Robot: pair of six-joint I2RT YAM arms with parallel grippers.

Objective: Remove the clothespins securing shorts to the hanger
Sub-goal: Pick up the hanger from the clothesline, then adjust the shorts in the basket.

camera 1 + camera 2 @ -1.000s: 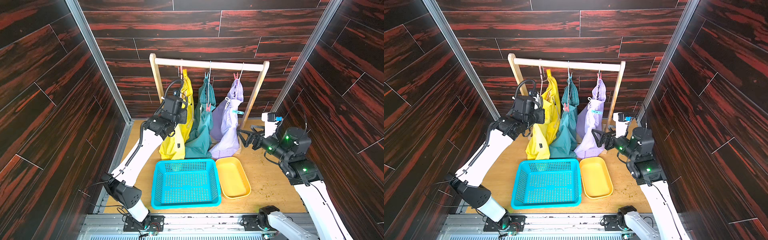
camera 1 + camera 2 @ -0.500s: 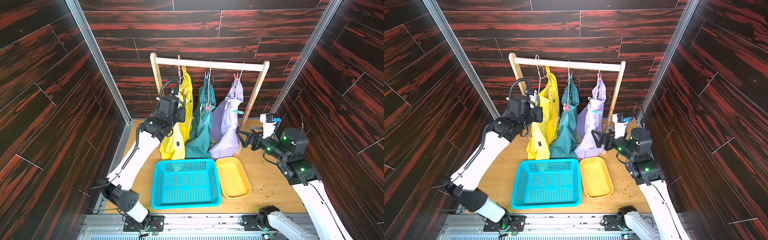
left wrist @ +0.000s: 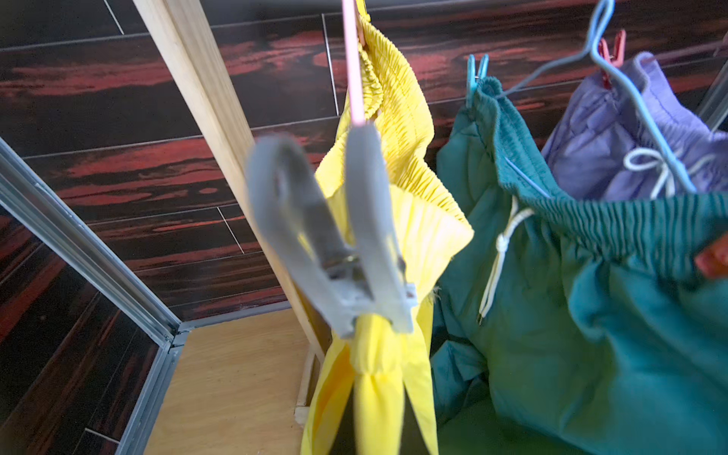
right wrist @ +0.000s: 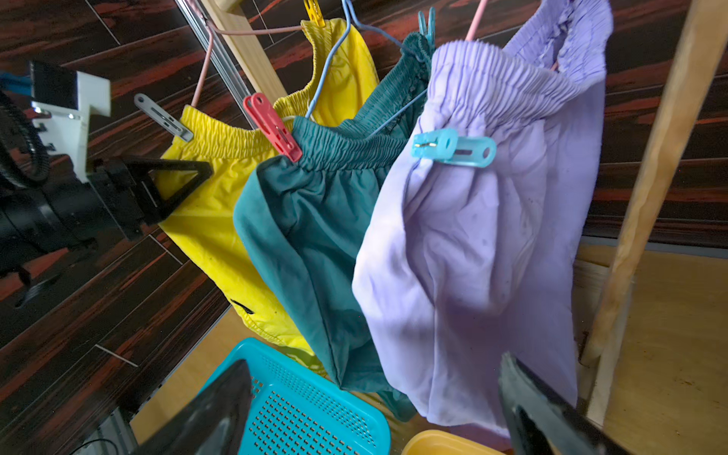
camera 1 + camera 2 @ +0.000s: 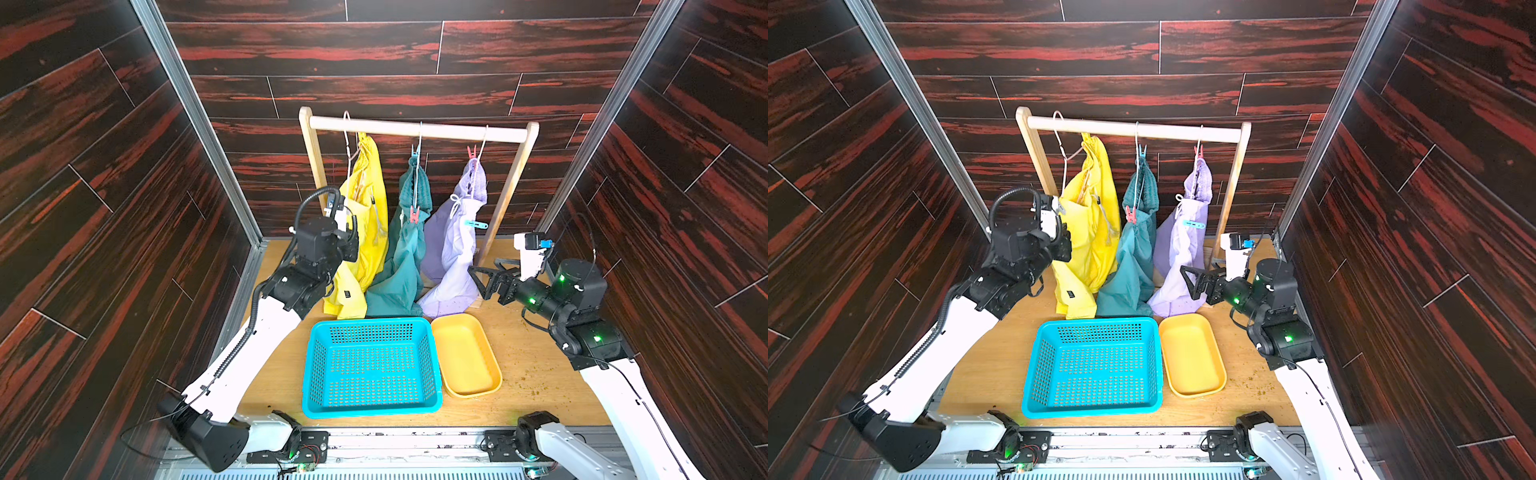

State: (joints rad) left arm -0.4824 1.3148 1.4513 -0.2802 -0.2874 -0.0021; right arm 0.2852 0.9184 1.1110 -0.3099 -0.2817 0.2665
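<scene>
Before the wooden rack (image 5: 415, 129), a blue basket (image 5: 370, 365) and a yellow tray (image 5: 463, 357) are set side by side on the floor. Beyond them, by the rack's right post, the right gripper (image 5: 482, 274) is held with its fingers spread wide, gripping nothing, near the lavender shorts (image 5: 453, 249). By the rack's left post, the left gripper (image 4: 193, 175) is closed against the yellow shorts (image 5: 370, 216), just beside a grey clothespin (image 4: 163, 118) clipped to their waistband. Whether cloth is pinched cannot be told. Between these two pairs the teal shorts (image 5: 399, 266) are hung. All three pairs are carried on wire hangers (image 3: 351, 59) from the rack's rail. A red clothespin (image 5: 414, 215) is fixed on the lower end of the teal waistband and a light blue clothespin (image 5: 476, 225) on the lavender one. Farthest, close under the rail, a yellow clothespin (image 4: 313, 10), an upper blue clothespin (image 5: 414, 150) and a pink clothespin (image 5: 471, 151) are clipped at the waistbands' upper ends.
</scene>
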